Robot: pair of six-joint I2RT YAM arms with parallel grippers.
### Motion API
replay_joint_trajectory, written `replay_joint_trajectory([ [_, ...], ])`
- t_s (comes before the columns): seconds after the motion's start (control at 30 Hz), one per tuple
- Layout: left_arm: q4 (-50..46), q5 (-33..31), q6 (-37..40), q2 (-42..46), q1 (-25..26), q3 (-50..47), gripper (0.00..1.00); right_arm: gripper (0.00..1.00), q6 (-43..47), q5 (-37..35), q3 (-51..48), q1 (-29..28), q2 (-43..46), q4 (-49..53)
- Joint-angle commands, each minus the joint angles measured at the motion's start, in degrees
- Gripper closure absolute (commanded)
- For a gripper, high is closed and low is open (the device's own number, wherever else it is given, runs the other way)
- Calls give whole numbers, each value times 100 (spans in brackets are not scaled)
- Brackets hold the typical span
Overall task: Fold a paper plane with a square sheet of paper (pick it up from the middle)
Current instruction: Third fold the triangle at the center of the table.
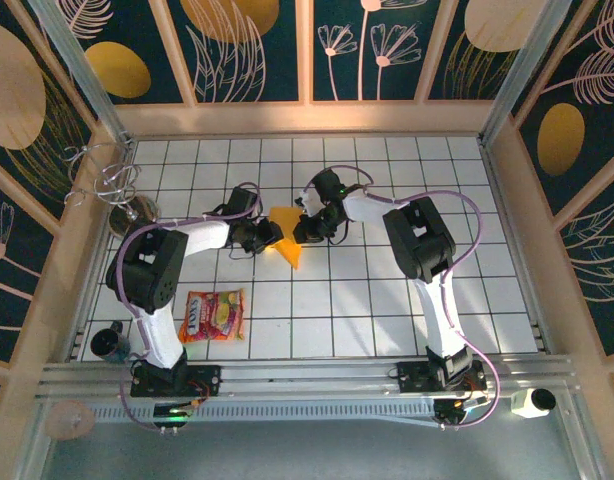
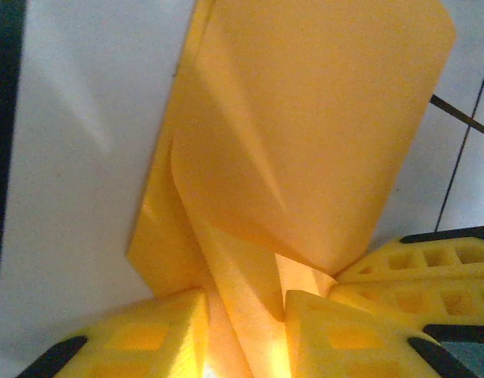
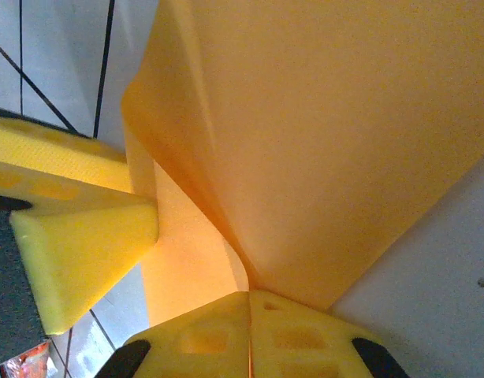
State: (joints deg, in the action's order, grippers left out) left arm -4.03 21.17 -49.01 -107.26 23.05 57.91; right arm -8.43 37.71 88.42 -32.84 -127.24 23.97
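Since a fold needs one side anchored while the other is worked, the overhead view has the left tool (image 1: 260,238) and the right tool (image 1: 309,228) meeting nose to nose over the middle of the table (image 1: 387,300). The square sheet of paper (image 1: 286,243), a pointed orange-yellow shape, sits between them, and a snack packet (image 1: 212,315) lies well apart near the left arm's base. From the left wrist, that tool's fingers (image 2: 147,335) stand a little apart, straddling a fold that runs up through the gap under a curled flap. They look loose rather than clamped, probably so the paper can slide or be re-seated. From the right wrist, the right tool's fingers (image 3: 305,339) press together with the paper's edge coming out of their seam. It is gripping the sheet, seemingly as the anchor, with a left finger (image 3: 76,236) just beside the paper.
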Motion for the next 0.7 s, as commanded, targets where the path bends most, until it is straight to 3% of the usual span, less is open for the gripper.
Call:
replay_joint_trajectory([
  [0.0,157,-154,-242,-82,15,-183,73,87,-313,161,-255,-3,302,-398],
  [0.17,402,-146,-478,-105,15,-459,77,70,-1176,245,-897,58,748,-1312],
  [0.43,673,-170,-755,-58,15,-678,78,69,-2446,243,-1926,17,1188,-2568],
  [0.67,759,-105,-829,-62,17,-728,78,73,-2589,176,-2065,-21,1148,-2743],
])
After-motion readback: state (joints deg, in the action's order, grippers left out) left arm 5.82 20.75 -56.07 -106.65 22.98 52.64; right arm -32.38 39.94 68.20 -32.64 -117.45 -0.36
